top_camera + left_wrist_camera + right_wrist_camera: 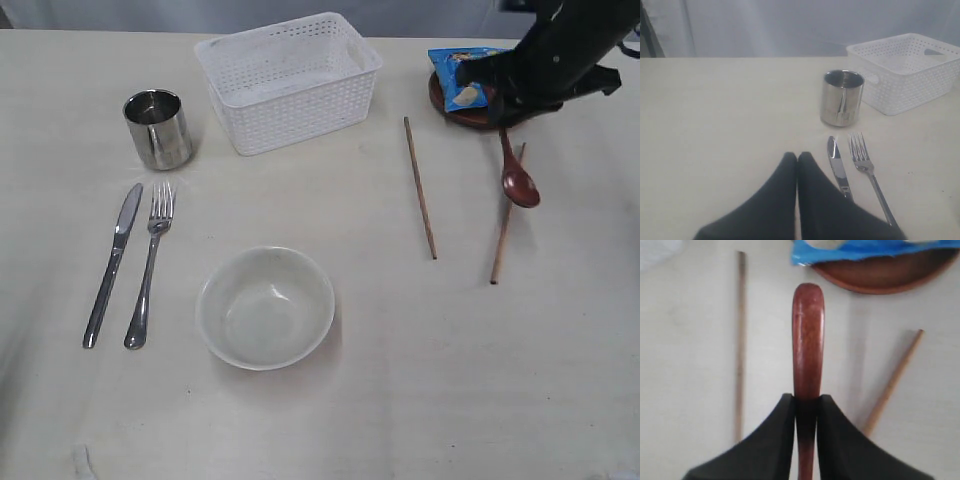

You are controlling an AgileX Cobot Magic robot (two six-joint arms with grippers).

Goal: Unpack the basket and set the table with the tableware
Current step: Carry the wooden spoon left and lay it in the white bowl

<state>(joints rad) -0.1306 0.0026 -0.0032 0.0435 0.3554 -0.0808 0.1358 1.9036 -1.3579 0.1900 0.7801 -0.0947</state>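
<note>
The basket [300,115] is emptied; bowl [265,305], cup [158,130], knife [115,260] and fork [150,265] are laid out; the spoon [808,340] is clamped by the right pincer [807,398], the left pincer [797,156] pressed together

Bare table [450,400] along the front edge, wide gap between bowl [265,305] and chopsticks [420,187]. Back blocked by basket [290,80] and cup [158,128]. Spoon [520,182] just beside right chopstick, plate [466,119] with chips bag [462,75] close behind.

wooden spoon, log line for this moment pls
right pincer: shut on wooden spoon handle | left pincer: shut, empty | basket: empty
</note>
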